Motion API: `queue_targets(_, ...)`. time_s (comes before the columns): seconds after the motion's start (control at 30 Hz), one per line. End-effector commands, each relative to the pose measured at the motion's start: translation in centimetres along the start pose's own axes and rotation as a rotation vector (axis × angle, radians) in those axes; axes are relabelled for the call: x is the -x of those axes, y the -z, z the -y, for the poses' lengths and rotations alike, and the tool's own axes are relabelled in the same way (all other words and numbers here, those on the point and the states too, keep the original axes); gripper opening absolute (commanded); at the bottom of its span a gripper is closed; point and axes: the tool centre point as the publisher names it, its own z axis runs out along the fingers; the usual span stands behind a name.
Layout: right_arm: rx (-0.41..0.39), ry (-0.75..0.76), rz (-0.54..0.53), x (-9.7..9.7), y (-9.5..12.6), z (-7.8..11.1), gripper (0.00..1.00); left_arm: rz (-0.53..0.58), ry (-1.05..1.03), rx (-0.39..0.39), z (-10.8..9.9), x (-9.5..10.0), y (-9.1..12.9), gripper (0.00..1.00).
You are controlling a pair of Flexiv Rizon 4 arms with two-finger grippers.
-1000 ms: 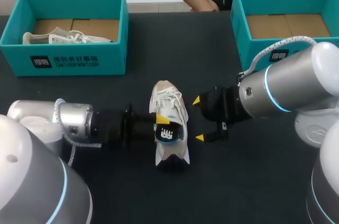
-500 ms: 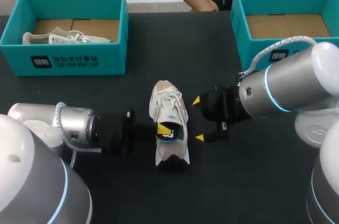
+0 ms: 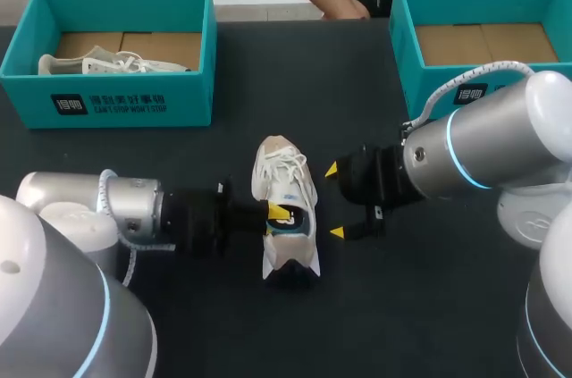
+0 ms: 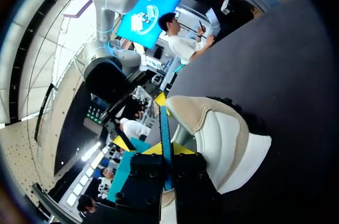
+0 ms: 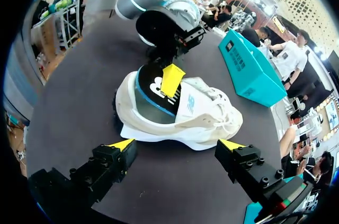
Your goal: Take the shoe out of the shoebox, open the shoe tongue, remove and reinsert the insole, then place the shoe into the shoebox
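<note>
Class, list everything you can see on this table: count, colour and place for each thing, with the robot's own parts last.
table: one, black, under everything.
left box: one, teal, far left corner.
right box: one, teal, far right corner, brown floor showing.
shoe: one, white and beige, mid-table between the two grippers.
insole: one, black with a blue edge, standing up out of the shoe's opening.
second shoe: one, white, lying in the left box.
left gripper: one, yellow-tipped fingers shut on the insole.
right gripper: one, yellow-tipped fingers open, beside the shoe and not touching it.
</note>
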Motion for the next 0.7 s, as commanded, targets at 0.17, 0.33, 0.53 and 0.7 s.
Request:
queue_targets(0.17, 0.000, 0.001, 0.000, -0.1, 0.0, 0.0, 1.00, 0.023, -0.013, 0.004, 2.0, 0.6, 1.2, 0.34)
queue_targets(0.33, 0.000, 0.001, 0.000, -0.1, 0.0, 0.0, 1.00, 0.048, -0.024, 0.005, 3.0, 1.2, 1.9, 0.38)
queue_targets(0.53, 0.000, 0.001, 0.000, -0.1, 0.0, 0.0, 1.00, 0.059, -0.019, 0.009, 3.6, 0.8, 2.0, 0.22)
queue_targets(0.7, 0.000, 0.001, 0.000, -0.1, 0.0, 0.0, 1.00, 0.054, 0.006, -0.002, 3.3, 0.0, 1.2, 0.00)
